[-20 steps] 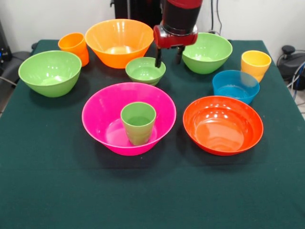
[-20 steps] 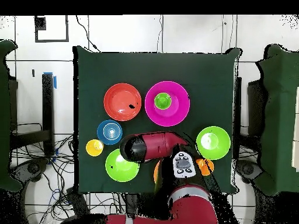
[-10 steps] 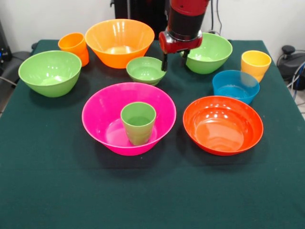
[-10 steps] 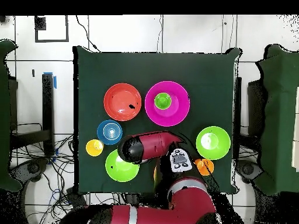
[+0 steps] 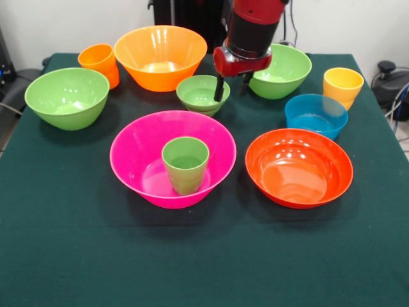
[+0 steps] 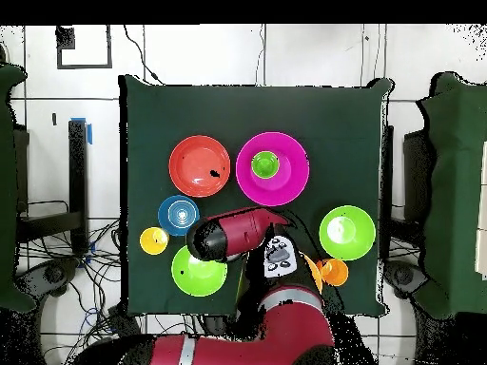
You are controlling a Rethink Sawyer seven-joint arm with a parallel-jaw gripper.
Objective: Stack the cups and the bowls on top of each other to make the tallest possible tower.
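Observation:
My gripper (image 5: pixel 232 88) hangs open at the right rim of the small green bowl (image 5: pixel 198 93). One finger (image 5: pixel 219 89) stands over that rim; the other is outside, toward the light green bowl (image 5: pixel 284 69). The big pink bowl (image 5: pixel 134 150) sits mid-table with the green cup (image 5: pixel 185 164) upright inside it. Around it lie the red-orange bowl (image 5: pixel 298 167), blue bowl (image 5: pixel 316 115), yellow cup (image 5: pixel 342 86), large orange bowl (image 5: pixel 160 56), orange cup (image 5: pixel 100 62) and another light green bowl (image 5: pixel 67 97). From overhead, the arm (image 6: pixel 228 236) hides the small green bowl.
From overhead, the pink bowl (image 6: pixel 295 181) and red-orange bowl (image 6: pixel 200 165) lie side by side mid-table. The blue bowl (image 6: pixel 178 215), yellow cup (image 6: pixel 154 240) and a light green bowl (image 6: pixel 198 273) cluster to the arm's left. Another green bowl (image 6: pixel 347 232) sits right.
The gripper has come down and slightly nearer, to the small green bowl's rim. That bowl has shifted a little to the right in the front view. Everything else stayed put.

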